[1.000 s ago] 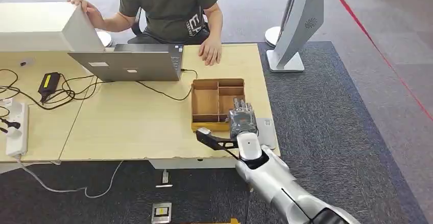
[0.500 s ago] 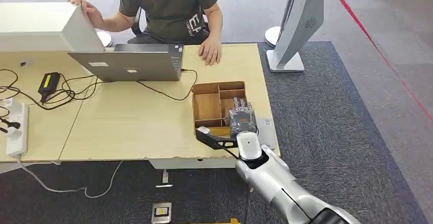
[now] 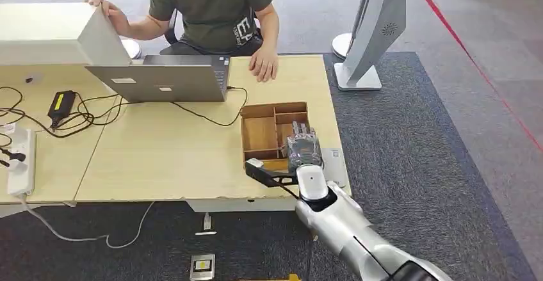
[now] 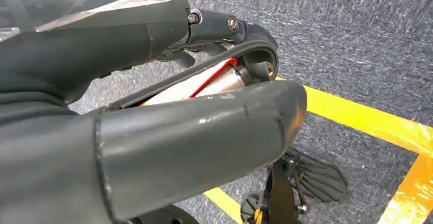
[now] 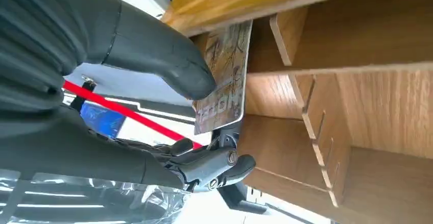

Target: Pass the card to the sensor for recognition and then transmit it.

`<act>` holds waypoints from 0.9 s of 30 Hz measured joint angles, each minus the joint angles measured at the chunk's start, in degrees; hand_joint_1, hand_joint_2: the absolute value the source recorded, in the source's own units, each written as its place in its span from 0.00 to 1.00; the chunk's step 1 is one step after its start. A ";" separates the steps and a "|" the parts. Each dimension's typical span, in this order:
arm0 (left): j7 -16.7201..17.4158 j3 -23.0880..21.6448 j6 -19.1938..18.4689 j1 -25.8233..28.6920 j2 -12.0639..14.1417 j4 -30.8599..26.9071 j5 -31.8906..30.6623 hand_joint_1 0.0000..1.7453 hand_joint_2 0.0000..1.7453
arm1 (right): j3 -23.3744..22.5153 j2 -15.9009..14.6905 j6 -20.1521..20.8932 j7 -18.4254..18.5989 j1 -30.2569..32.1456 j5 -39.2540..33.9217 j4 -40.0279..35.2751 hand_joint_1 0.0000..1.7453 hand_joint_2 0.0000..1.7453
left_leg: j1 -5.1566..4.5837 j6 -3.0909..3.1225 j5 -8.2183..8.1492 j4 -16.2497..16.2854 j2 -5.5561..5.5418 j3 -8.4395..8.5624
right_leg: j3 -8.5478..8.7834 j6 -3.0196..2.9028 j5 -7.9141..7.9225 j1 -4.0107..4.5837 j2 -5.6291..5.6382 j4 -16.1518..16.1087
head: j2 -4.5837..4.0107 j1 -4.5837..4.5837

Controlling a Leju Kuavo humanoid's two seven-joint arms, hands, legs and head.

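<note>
One person (image 3: 214, 6) sits behind the laptop (image 3: 163, 81) at the far side of the tabletop (image 3: 160, 153). Right of it, the right hand (image 3: 303, 148) reaches palm-down into the wooden tray (image 3: 258, 130), thumb and fingers (image 5: 214, 165) pinching the card (image 5: 224, 76) upright inside a compartment. Left hand (image 4: 153, 137): I cannot tell its state.

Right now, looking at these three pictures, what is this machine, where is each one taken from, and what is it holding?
It is a humanoid robot with silver arms. The wide picture comes from its head, looking down at a light wooden desk with a grey laptop, a divided wooden tray and a seated person. The other two come from cameras at its wrists. The right robot hand reaches into the tray and presses a patterned card with its thumb. The left robot hand hangs over dark carpet; whether it holds anything is unclear.
</note>
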 joint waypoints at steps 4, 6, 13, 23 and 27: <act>-0.28 0.00 -0.15 0.00 0.00 0.00 -0.35 0.00 0.00 | 0.11 -0.35 0.55 0.15 0.01 -0.04 -0.76 1.00 1.00 | 0.00 0.00 0.00 0.00 0.00 0.00 | 0.00 0.00 0.00 0.00 0.00 0.00 | 0.00 0.00; -0.35 0.00 -0.17 0.00 0.00 0.00 -0.59 0.00 0.00 | 0.17 -0.55 0.85 0.17 0.01 -0.15 -1.11 1.00 1.00 | 0.00 0.00 0.00 0.00 0.00 0.00 | 0.00 0.00 0.00 0.00 0.00 0.00 | 0.02 0.00; -0.33 0.00 -0.17 0.00 0.00 0.00 -0.98 0.00 0.00 | 0.17 -0.90 0.02 0.02 0.01 0.53 -1.70 1.00 1.00 | 0.00 0.00 0.00 0.00 0.00 -0.01 | 0.01 0.00 0.01 0.00 0.00 0.01 | 0.00 0.02; -1.09 -0.02 -0.68 0.04 0.00 0.04 -2.01 0.00 0.00 | 0.57 -1.84 1.64 -4.15 -4.62 6.38 -15.61 1.00 1.00 | 0.01 -0.01 0.01 0.00 0.08 0.04 | 0.00 -0.02 0.04 0.01 0.12 0.02 | 0.00 0.00; -0.98 -0.02 -1.29 -0.02 0.00 0.04 -2.36 0.00 0.00 | 0.59 -2.19 0.74 -4.57 -5.21 6.40 -17.14 1.00 1.00 | 0.01 -0.01 0.01 0.00 0.08 0.04 | 0.00 -0.01 0.04 0.01 0.12 0.02 | 0.02 0.00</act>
